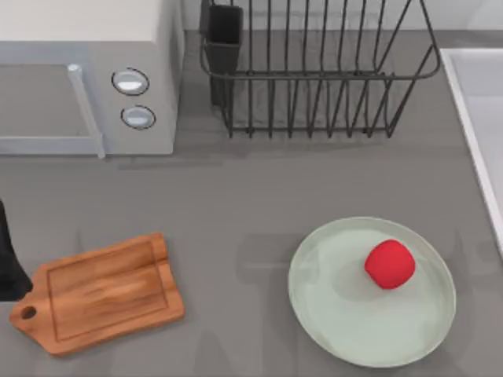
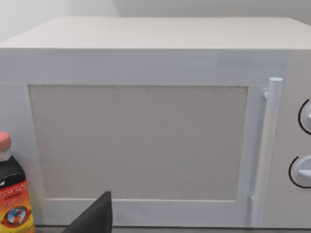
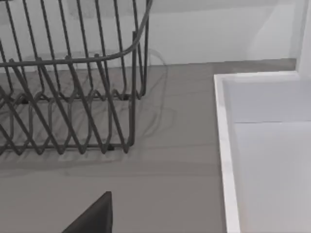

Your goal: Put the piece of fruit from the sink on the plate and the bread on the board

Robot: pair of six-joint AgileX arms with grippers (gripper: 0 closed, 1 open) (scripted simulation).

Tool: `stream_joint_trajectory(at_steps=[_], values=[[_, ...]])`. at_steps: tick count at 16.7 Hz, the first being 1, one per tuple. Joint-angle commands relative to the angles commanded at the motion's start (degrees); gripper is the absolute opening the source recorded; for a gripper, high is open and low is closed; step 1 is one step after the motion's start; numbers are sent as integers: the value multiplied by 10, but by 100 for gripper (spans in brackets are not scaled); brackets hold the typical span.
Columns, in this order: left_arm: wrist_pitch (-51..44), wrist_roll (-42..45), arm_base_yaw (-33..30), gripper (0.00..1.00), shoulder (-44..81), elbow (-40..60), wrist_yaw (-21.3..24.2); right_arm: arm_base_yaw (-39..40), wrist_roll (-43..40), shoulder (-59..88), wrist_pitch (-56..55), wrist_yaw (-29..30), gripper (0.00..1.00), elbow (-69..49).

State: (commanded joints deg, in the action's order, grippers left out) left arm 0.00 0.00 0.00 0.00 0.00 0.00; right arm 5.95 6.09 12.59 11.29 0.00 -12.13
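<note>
One piece of fruit (image 1: 390, 265) rests on the plate (image 1: 330, 314), right of centre, at the near right of the bench (image 1: 236, 204). The board (image 1: 102, 292) lies bare at near left. The sink (image 1: 479, 118) occupies the far right edge. Whether either hand is spread or pressed together cannot be determined.

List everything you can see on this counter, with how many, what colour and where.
fruit: one, bright red, on the plate, toward its right side
plate: one, pale mint green, front right
board: one, reddish-brown wood, front left, nothing on it
microwave: one, white, back left
dish rack: one, dark wire, back centre
sink: one, pale grey-white, right edge
bottle: one, dark with red cap, beside the microwave
left arm: dark, at the left edge
</note>
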Motion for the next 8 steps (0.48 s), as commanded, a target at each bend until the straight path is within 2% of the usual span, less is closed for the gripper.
stream_joint_trajectory(at_steps=[4, 8], values=[[0, 0, 0, 100, 0, 0, 0, -50, -51, -108, -96, 0, 100, 104], [0, 0, 0, 100, 0, 0, 0, -60, -61, -126, -113, 0, 100, 121]])
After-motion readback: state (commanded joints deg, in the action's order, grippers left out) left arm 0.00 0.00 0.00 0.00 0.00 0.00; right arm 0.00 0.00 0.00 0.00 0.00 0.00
